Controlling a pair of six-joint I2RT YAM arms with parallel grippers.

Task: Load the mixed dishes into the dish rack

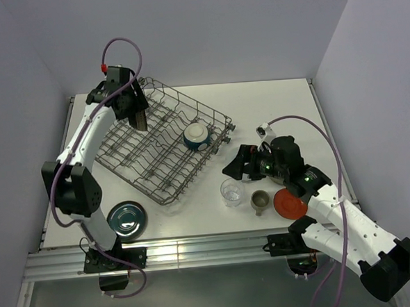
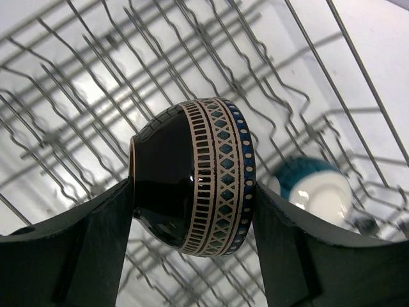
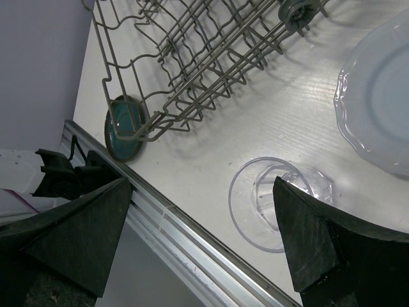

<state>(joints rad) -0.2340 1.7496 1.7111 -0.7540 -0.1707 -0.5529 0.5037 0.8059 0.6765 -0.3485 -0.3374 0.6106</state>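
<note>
Left jaws clamp the dark bowl [image 2: 192, 185] over the rack [image 1: 132, 154]; right jaws hang wide open near the glass [image 3: 268, 201] standing on the bench [image 1: 195, 222].

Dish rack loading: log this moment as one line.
left gripper: shut on patterned bowl over dish rack | right gripper: open, near clear glass | in rack: teal-and-white bowl

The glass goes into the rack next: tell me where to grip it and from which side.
Grip the clear glass across its round wall near the rim, from above: it stands upright, mouth up, with the grey mug close on its right.
</note>
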